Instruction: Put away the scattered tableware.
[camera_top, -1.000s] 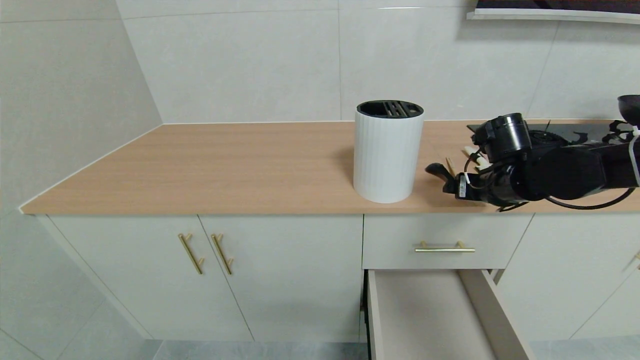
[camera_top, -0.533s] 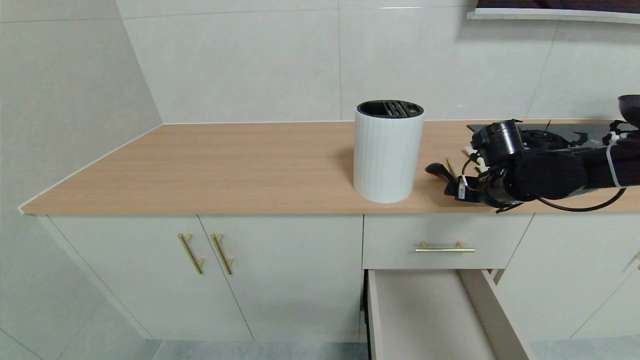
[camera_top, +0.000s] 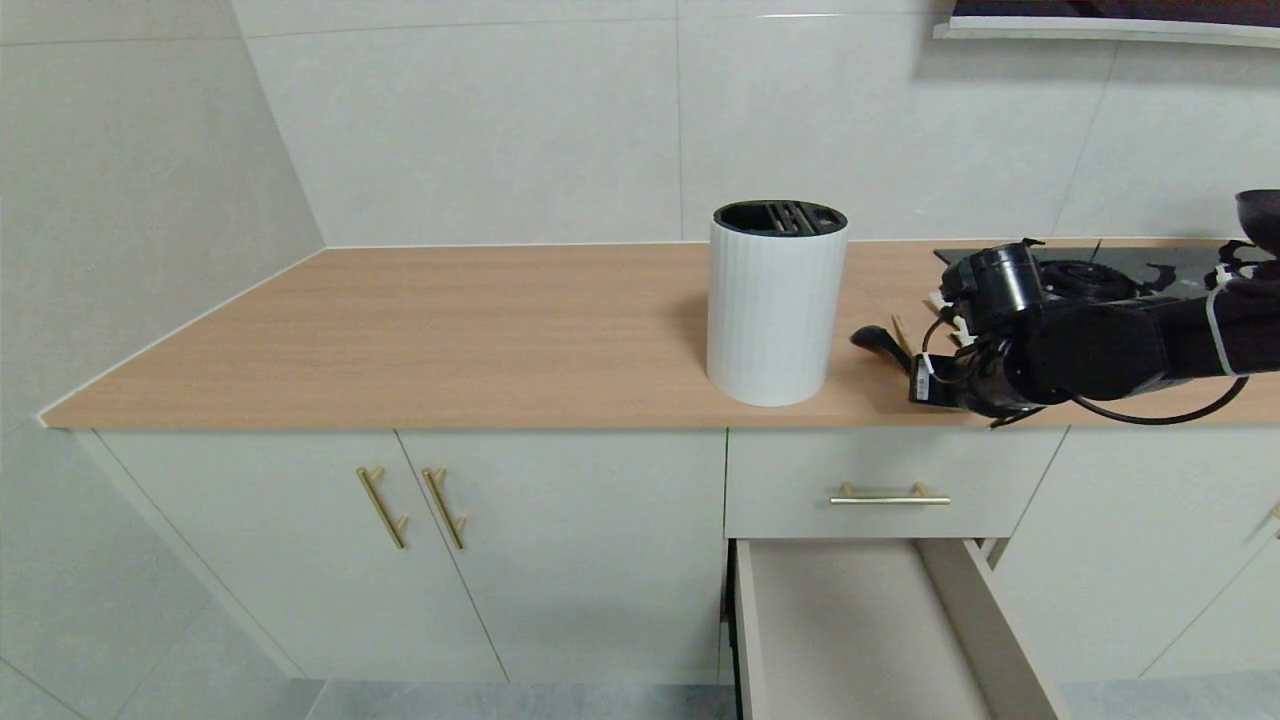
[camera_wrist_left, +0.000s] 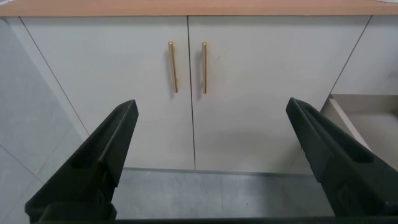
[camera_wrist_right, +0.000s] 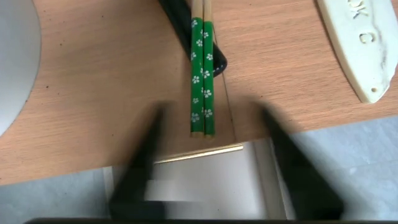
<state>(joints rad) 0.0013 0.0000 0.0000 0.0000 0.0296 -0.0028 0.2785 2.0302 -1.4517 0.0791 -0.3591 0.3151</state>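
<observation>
On the wooden worktop (camera_top: 450, 330), a tall white ribbed holder (camera_top: 775, 310) with a black slotted top stands near the front edge. The right arm (camera_top: 1100, 350) lies low just beside it, over a black utensil (camera_top: 870, 340). Below, 1 drawer (camera_top: 960, 610) stands pulled out.

Down by the cabinet doors (camera_wrist_left: 186, 93) with their 2 brass handles, the left end effector (camera_wrist_left: 211, 109) hangs with its fingers spread wide and nothing between them.

Over the worktop's front edge, the right end effector (camera_wrist_right: 211, 124) is spread, 1 finger on each side of the 2 chopsticks (camera_wrist_right: 202, 81), not yet touching them. They lie side by side across the black utensil, pale wood with green flowered ends. A glossy white ceramic piece (camera_wrist_right: 360, 50) lies near them.

The chopsticks should be light, stiff and smooth, apt to roll or split apart. Pinching both across the thicker green ends looks safest. The ceramic is likely brittle and slippery.
</observation>
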